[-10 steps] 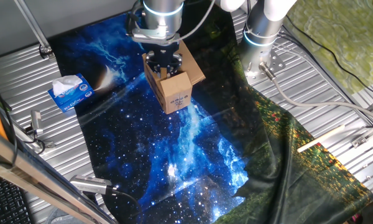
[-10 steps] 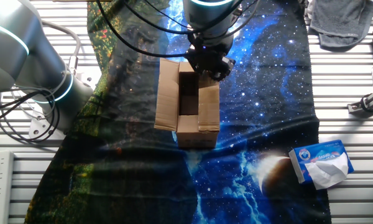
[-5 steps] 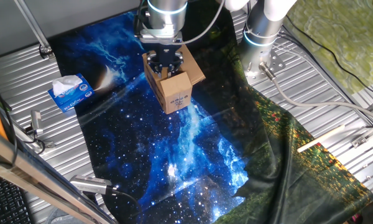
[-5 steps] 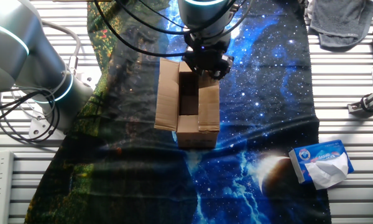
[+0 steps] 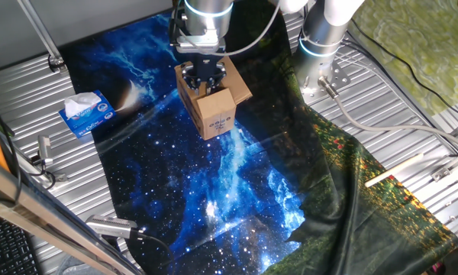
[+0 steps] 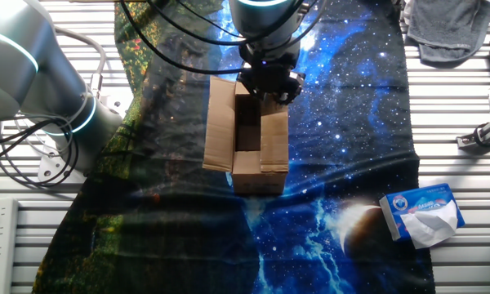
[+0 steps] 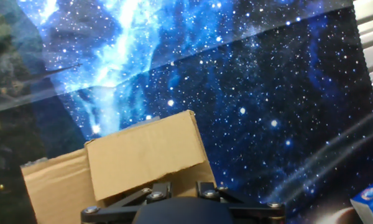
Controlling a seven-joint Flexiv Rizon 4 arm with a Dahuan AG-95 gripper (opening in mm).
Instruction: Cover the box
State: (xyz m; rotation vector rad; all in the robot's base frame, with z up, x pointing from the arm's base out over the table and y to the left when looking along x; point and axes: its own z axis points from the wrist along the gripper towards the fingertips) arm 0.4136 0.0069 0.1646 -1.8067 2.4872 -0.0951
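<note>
The brown cardboard box (image 5: 212,109) stands on the starry blue cloth, its dark printed marks facing the front. In the other fixed view the box (image 6: 247,167) is open on top: one flap (image 6: 219,122) stands out to the left and one flap (image 6: 274,140) lies over the right side. My gripper (image 6: 269,82) hangs over the box's far edge, close to the flaps, with its jaws half open and nothing in them. In the hand view a box flap (image 7: 143,155) fills the lower left, right below the gripper's base (image 7: 177,208); the fingertips are hidden.
A blue and white tissue box (image 5: 86,113) lies left of the carton, but right of it in the other fixed view (image 6: 420,214). The second arm's base (image 5: 320,53) stands behind right. A grey cloth (image 6: 445,24) and metal fixtures (image 5: 42,156) sit by the table edges.
My gripper has turned slightly in place. The box and its flaps have not moved.
</note>
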